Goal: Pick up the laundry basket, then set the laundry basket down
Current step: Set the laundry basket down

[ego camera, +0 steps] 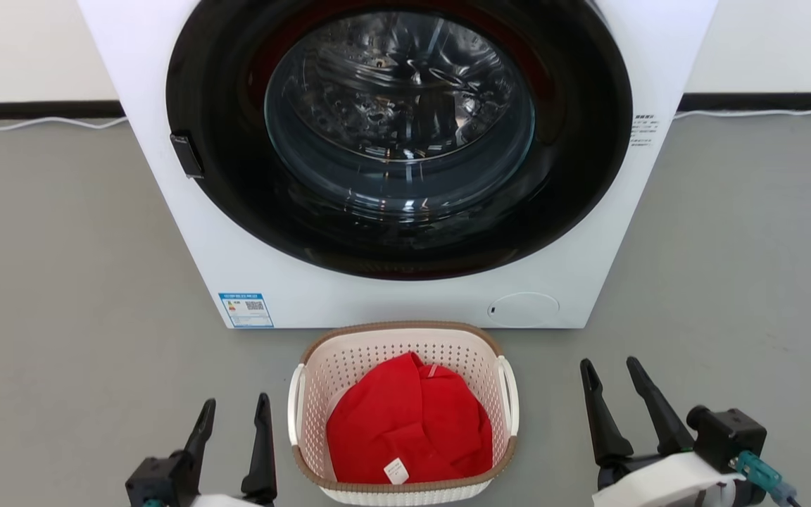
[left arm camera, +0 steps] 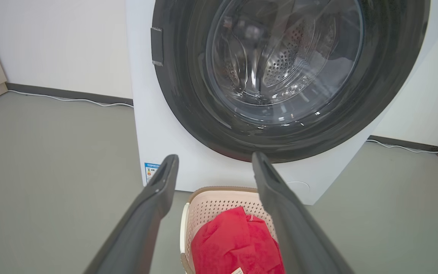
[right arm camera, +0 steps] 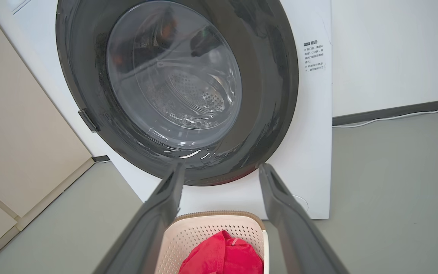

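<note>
The grey floor (ego camera: 60, 282) carries a white washing machine (ego camera: 391, 303) at 12 o'clock in the head view. The laundry basket (ego camera: 405, 328) stands on the floor at the machine's 6 o'clock, just beside its base. A thin white cable (ego camera: 25, 124) lies along the wall foot at 10 and 2 o'clock.

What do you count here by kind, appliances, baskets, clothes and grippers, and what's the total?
Washer: 1
Basket: 1
Red cloth: 1, lying in the basket
Grippers: 2, the left gripper and the right gripper, both open
Total: 5
</note>
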You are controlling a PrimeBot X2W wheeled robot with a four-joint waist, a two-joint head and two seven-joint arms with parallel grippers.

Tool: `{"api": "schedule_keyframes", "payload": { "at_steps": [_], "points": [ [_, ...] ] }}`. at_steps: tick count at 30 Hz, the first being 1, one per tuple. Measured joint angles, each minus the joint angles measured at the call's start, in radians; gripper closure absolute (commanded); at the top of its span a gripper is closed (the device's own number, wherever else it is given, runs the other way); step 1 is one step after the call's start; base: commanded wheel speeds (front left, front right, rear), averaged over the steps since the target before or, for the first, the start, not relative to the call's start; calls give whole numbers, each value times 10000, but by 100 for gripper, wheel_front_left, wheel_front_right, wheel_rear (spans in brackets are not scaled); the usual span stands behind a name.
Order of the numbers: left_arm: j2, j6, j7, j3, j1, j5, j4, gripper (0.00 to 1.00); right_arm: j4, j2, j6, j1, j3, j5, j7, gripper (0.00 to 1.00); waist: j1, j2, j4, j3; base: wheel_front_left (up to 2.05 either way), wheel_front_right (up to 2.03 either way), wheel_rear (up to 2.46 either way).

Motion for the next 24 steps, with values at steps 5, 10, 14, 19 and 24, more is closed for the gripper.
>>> {"api": "schedule_keyframes", "payload": {
  "at_steps": [5, 10, 14, 19, 24],
  "points": [
    [10, 117, 0, -15, 371, -15, -196, 0, -261, 2, 0, 345, -17, 0, 0, 0, 0, 0, -49, -215, 0, 0, 0],
    [19, 196, 0, -65, 460, -82, -261, 0, -332, 8, 0, 634, -21, 2, 0, 0, 0, 0, -76, -329, 0, 0, 0],
    [19, 205, 0, -81, 460, -81, -272, 0, -322, 10, 0, 743, -21, 4, 0, 0, 0, 0, -114, -323, 0, 0, 0],
    [19, 201, 0, -79, 459, -65, -270, 0, -313, 10, 0, 740, -23, 4, 0, 0, 0, 0, -118, -287, 0, 0, 0],
    [19, 198, 0, -79, 453, -65, -270, 0, -311, 10, 0, 732, -27, 4, 0, 0, 0, 0, -94, -243, 0, 0, 0]
  ]
}}
